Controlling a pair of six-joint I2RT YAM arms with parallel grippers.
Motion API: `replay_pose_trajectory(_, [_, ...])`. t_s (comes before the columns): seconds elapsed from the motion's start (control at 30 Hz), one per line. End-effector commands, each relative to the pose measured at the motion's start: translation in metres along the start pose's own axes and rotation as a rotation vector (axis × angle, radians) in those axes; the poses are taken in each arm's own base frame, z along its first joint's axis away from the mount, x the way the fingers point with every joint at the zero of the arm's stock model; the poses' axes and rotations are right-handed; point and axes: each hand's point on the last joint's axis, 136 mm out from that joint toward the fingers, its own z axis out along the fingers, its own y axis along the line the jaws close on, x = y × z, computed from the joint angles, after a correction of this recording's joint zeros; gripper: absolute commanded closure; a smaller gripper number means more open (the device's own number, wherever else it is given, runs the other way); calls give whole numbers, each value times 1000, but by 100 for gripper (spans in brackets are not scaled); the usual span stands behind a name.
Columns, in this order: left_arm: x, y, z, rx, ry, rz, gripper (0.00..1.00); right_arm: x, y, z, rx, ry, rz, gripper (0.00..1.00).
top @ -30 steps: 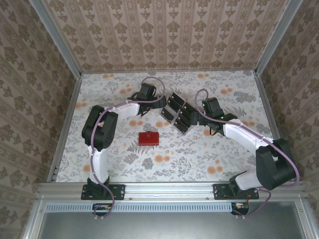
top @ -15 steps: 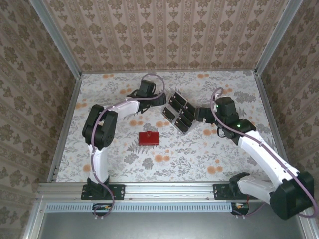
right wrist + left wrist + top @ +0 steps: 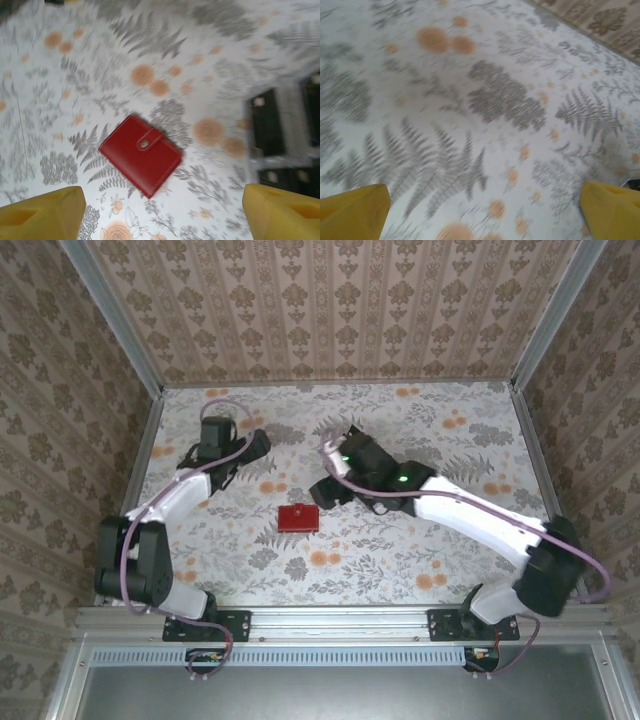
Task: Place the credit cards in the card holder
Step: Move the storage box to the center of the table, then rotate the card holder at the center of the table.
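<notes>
The card holder [image 3: 298, 518] is a small red wallet lying shut on the flowered table, its snap strap fastened [image 3: 142, 155]. My right gripper [image 3: 326, 490] hangs just to its right and above it, open, its yellow fingers [image 3: 42, 212] wide apart with nothing between them [image 3: 162, 215]. Black credit cards [image 3: 267, 122] with small pale marks lie at the right edge of the right wrist view; in the top view my right arm covers them. My left gripper [image 3: 252, 445] is at the back left, open over bare tablecloth [image 3: 482, 220].
The cards rest in a clear tray [image 3: 287, 117] with pale dividers. Patterned walls and a metal frame [image 3: 130, 500] enclose the table. The right forearm [image 3: 470, 515] stretches across the middle right of the table.
The right arm has swung left from beside the cards to over them, toward the card holder, its jaws narrowing a little. The left arm has pulled away from the tray to the back left.
</notes>
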Motion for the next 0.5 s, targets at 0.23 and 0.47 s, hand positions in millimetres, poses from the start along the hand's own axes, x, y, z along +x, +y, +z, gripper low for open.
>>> replay_pose_trajectory(0.23, [50, 41, -57, -15, 22, -127, 0, 41, 22, 106, -11, 254, -163, 14])
replay_pose_trajectory(0.47, [61, 47, -68, -13, 14, -134, 0, 52, 12, 146, -5, 297, -59, 10])
